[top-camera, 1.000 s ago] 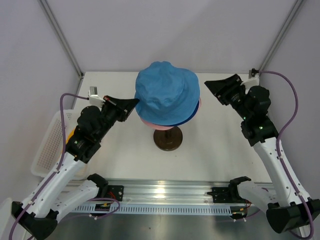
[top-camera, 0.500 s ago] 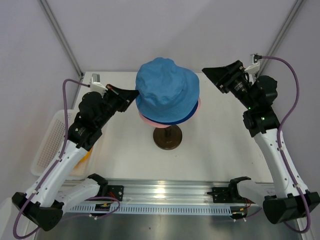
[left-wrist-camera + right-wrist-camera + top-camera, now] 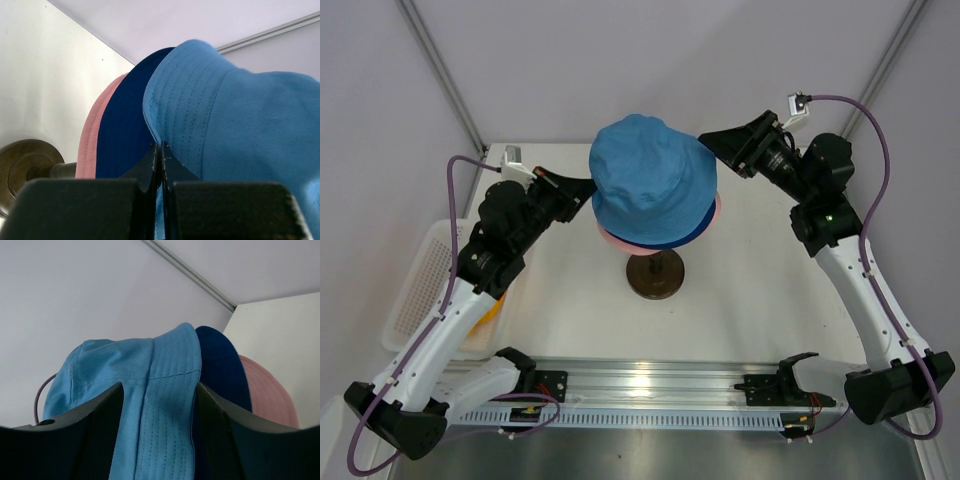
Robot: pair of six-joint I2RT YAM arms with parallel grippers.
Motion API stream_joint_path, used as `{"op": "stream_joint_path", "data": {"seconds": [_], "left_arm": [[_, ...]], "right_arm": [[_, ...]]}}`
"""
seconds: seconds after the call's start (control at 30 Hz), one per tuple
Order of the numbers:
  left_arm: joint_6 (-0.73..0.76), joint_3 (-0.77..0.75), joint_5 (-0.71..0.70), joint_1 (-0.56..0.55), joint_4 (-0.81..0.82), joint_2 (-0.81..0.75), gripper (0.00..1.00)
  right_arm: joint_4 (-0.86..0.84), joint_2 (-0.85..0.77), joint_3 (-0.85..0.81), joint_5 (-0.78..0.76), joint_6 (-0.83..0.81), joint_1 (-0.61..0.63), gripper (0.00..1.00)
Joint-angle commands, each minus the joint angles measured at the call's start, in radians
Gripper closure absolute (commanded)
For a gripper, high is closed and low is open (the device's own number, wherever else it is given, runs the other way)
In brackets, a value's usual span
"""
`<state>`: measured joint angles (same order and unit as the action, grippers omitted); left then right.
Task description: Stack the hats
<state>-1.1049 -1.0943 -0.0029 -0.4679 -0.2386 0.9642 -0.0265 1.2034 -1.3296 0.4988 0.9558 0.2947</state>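
Look to the middle of the table [image 3: 570, 330] for the stack: light blue hat [image 3: 650, 185] uppermost, over the navy blue hat [image 3: 667, 243], over the pink hat [image 3: 611, 239], all three carried on a stand [image 3: 655, 282] with a dark round foot. Treat the step in hand as seating that top hat squarely. Note the left gripper [image 3: 590, 190] at the left edge of the brim, jaws pressed together and, judging by the wrist view, pinching a thin fold of light blue fabric. Note the right gripper [image 3: 708, 140] at the far right of the hat, jaws parted and straddling the light blue brim without clamping it. Before closing on the right, reach a little deeper onto the brim and stay clear of the navy layer just beneath, so as to catch one fabric only. Then draw both sides down together, evenly and gently, to avoid skewing the hat or dragging the lower two round. Keep the pull straight down over the stand and avoid sideways force, likely enough to tip it. Let go only once level. Leave for later the yellow-orange sliver [image 3: 496, 308] under the left arm inside the white basket [image 3: 415, 290]: probably the fourth hat, but too hidden to confirm.
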Motion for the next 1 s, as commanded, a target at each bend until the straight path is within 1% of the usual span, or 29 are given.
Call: {"op": "stream_joint_path", "data": {"seconds": [0.0, 0.03, 0.07, 0.13, 0.3, 0.37, 0.4, 0.43, 0.47, 0.53, 0.57, 0.6, 0.63, 0.67, 0.77, 0.9, 0.97], "left_arm": [[0.008, -0.029, 0.027, 0.006, 0.033, 0.004, 0.99], [0.008, -0.029, 0.026, 0.006, 0.038, 0.004, 0.99], [0.008, -0.029, 0.026, 0.005, 0.038, 0.004, 0.99], [0.011, -0.032, 0.02, 0.006, 0.041, 0.001, 0.99], [0.017, -0.029, 0.011, 0.006, 0.051, -0.002, 0.99], [0.017, -0.03, 0.012, 0.006, 0.058, -0.001, 0.99], [0.016, -0.029, 0.015, 0.005, 0.062, 0.001, 0.99], [0.014, -0.03, 0.018, 0.005, 0.062, 0.002, 0.99], [0.016, -0.032, 0.02, 0.005, 0.067, 0.004, 0.99], [0.016, -0.033, 0.02, 0.006, 0.068, 0.004, 0.99], [0.016, -0.032, 0.018, 0.006, 0.068, 0.002, 0.99], [0.017, -0.032, 0.015, 0.006, 0.067, -0.004, 0.99], [0.019, -0.032, 0.014, 0.006, 0.065, -0.007, 0.99], [0.022, -0.032, 0.012, 0.005, 0.065, -0.01, 0.99], [0.024, -0.03, 0.007, 0.008, 0.055, -0.024, 0.99], [0.008, -0.029, 0.007, 0.023, 0.05, -0.044, 0.99], [-0.025, -0.044, 0.032, 0.044, 0.047, -0.039, 0.99]], "right_arm": [[0.029, 0.033, -0.078, 0.015, -0.031, 0.034, 0.38], [0.071, 0.035, -0.079, 0.015, -0.028, 0.035, 0.4], [0.08, 0.032, -0.079, 0.015, -0.023, 0.035, 0.45], [0.117, 0.016, -0.075, 0.012, -0.025, 0.035, 0.46], [0.221, -0.033, -0.08, -0.045, -0.072, 0.034, 0.41], [0.217, -0.05, -0.071, -0.036, -0.066, 0.032, 0.41], [0.206, -0.051, -0.069, -0.028, -0.055, 0.032, 0.43], [0.195, -0.051, -0.069, -0.017, -0.055, 0.032, 0.46], [0.186, -0.053, -0.063, -0.01, -0.043, 0.034, 0.53], [0.156, -0.059, -0.049, -0.012, -0.032, 0.034, 0.63], [0.148, -0.064, -0.033, -0.02, -0.026, 0.034, 0.77], [0.143, -0.067, -0.026, -0.023, -0.023, 0.032, 0.83], [0.134, -0.067, -0.02, -0.022, -0.02, 0.032, 0.86], [0.128, -0.067, -0.01, -0.017, -0.011, 0.031, 0.94], [0.103, -0.064, 0.009, -0.006, 0.006, 0.027, 1.0], [0.112, -0.062, 0.036, -0.057, 0.0, 0.027, 1.0], [0.155, -0.058, 0.04, -0.127, 0.001, 0.015, 1.0]]}}
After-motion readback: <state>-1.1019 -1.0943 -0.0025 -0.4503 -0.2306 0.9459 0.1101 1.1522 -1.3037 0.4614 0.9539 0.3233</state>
